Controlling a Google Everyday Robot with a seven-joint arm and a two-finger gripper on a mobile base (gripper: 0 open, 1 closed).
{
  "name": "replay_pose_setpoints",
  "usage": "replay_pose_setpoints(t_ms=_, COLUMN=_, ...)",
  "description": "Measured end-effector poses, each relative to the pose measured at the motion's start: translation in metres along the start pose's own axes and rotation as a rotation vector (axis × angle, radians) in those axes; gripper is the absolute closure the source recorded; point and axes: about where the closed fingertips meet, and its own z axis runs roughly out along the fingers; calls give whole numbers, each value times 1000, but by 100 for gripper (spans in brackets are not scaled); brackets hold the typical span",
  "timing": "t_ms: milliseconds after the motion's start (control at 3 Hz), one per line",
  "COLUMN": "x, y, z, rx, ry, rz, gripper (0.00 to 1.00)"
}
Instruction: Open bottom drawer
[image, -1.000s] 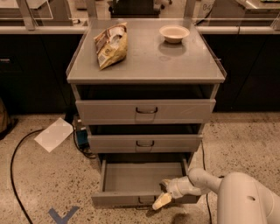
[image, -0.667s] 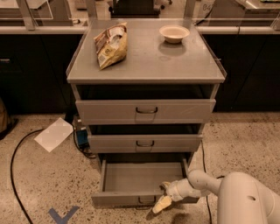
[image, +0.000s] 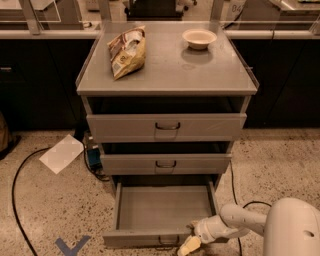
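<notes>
The bottom drawer (image: 165, 202) of the grey metal cabinet stands pulled well out, and its shallow grey tray shows nothing inside. Its narrow front panel (image: 145, 238) with a small dark wire handle (image: 168, 241) is at the lower edge of the camera view. My gripper (image: 190, 244) reaches in from the lower right on a white arm, and its pale yellow fingertips (image: 188, 246) sit at the right end of the front panel, just right of the handle. The middle drawer (image: 166, 163) and top drawer (image: 166, 127) are both slightly out.
On the cabinet top lie a chip bag (image: 127, 51) and a small white bowl (image: 199, 38). A white paper sheet (image: 62, 153) and a black cable (image: 17, 200) lie on the speckled floor at left. Blue tape (image: 72, 246) marks the floor at lower left. Dark counters stand behind.
The gripper has shifted toward the camera with the drawer front. The drawer is pulled out further than before.
</notes>
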Motion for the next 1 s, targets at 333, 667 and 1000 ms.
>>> replay_pose_setpoints(t_ms=333, x=0, y=0, z=0, rx=-1, ry=0, rz=-1, gripper=0)
replay_pose_setpoints(t_ms=667, x=-5, y=3, z=8, rx=-19, ry=9, rz=-19, gripper=0)
replay_pose_setpoints(t_ms=1000, x=8, y=18, z=-11, rx=2, ry=29, rz=26, gripper=0)
